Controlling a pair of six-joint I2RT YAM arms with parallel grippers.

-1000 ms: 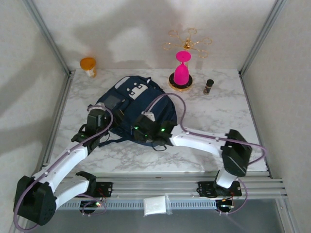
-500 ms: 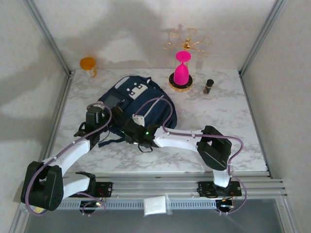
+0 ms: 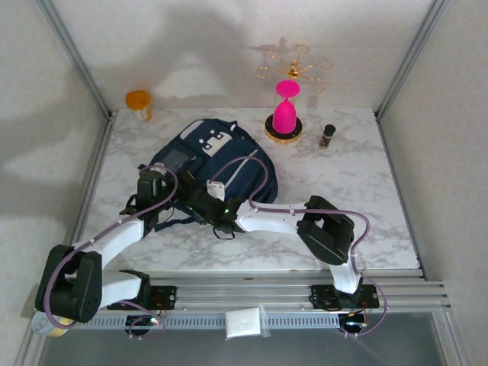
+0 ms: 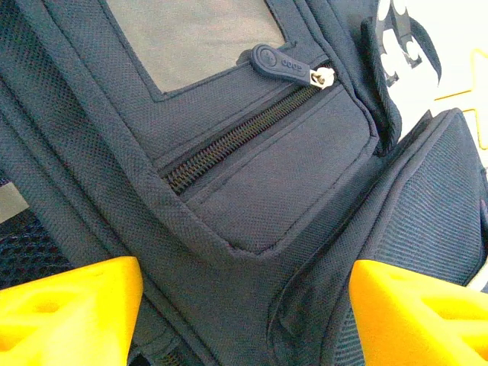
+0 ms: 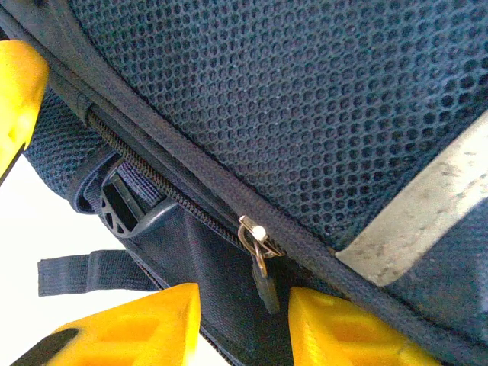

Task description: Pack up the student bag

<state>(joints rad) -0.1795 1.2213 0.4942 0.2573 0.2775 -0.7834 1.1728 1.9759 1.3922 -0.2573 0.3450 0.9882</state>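
Note:
The student bag (image 3: 221,156), a big navy backpack with white patches, lies flat on the marble table (image 3: 358,183) left of centre. My left gripper (image 3: 152,187) sits on its left side. In the left wrist view this gripper (image 4: 244,320) is open, its yellow fingers (image 4: 69,313) wide apart over a seam below a zipped pocket (image 4: 267,183). My right gripper (image 3: 200,206) is at the bag's near edge. In the right wrist view it (image 5: 244,332) stands open, and a metal zipper pull (image 5: 263,278) hangs between its fingertips (image 5: 351,332) with a gap on each side.
At the back stand an orange-lidded jar (image 3: 139,103), a pink wine glass hung upside down on a gold rack (image 3: 285,110) and a small dark bottle (image 3: 328,136). A loose strap (image 5: 91,271) trails off the bag's edge. A white packet (image 3: 244,322) lies by the front rail.
My right gripper has slid left along the bag's near edge, its arm folding in behind it. The left gripper has stayed on the bag's left side.

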